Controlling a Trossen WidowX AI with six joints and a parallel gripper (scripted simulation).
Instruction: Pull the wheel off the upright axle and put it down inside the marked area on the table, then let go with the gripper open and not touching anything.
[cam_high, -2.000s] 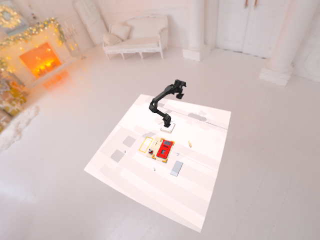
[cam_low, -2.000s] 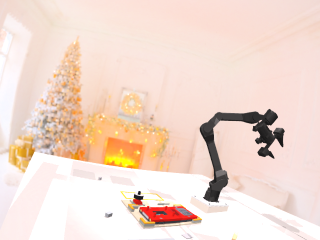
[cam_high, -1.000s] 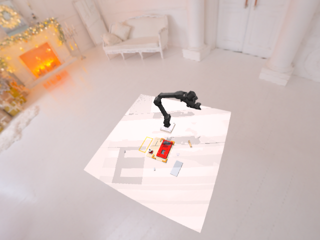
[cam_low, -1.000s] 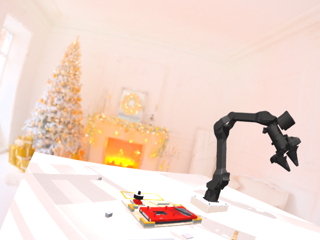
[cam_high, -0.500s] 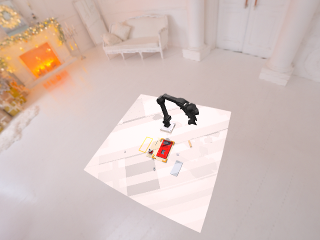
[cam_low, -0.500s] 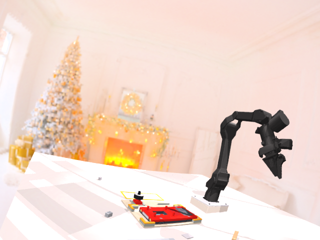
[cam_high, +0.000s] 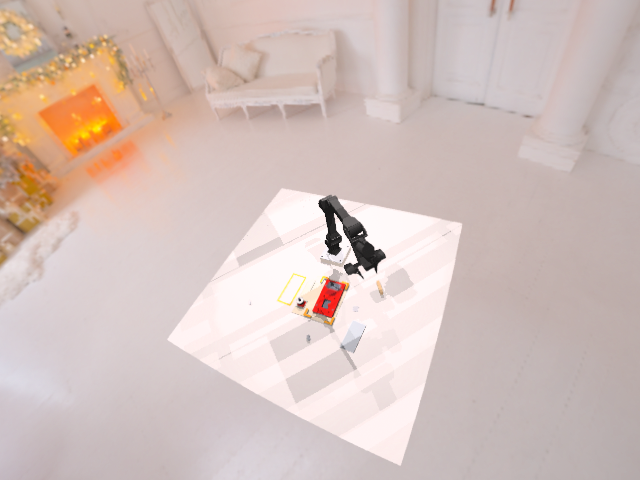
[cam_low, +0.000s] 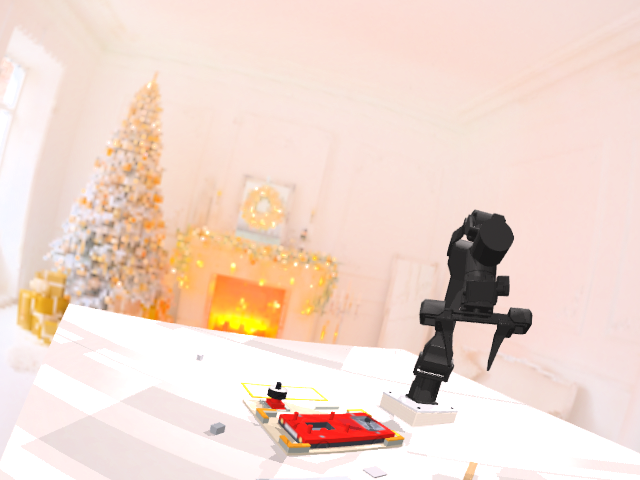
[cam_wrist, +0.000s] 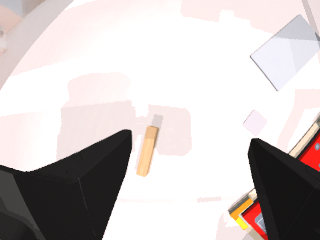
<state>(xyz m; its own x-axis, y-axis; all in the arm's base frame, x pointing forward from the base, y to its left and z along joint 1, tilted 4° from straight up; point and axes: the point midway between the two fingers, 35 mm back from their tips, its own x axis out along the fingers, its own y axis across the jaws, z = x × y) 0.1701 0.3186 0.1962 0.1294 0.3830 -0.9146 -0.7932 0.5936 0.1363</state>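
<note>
Hanging high over the table (cam_low: 129, 361), my gripper (cam_low: 467, 343) is parted and holds nothing; one finger is half hidden against the arm. Below it lies a small wooden peg (cam_wrist: 148, 150). The wheel (cam_low: 276, 393) sits on its axle at the board's corner, tiny, beside the yellow marked area (cam_high: 291, 288). The red tray (cam_wrist: 308, 168) is cut off at the wrist view's edge.

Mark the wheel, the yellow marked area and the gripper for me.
wheel (cam_low: 276, 393): exterior view, on its dark rim, on the axle.
yellow marked area (cam_high: 285, 290): top view, on its yellow outline's long left edge.
gripper (cam_low: 470, 350): exterior view, midway between the fingertips; jaws apart, holding nothing.
</note>
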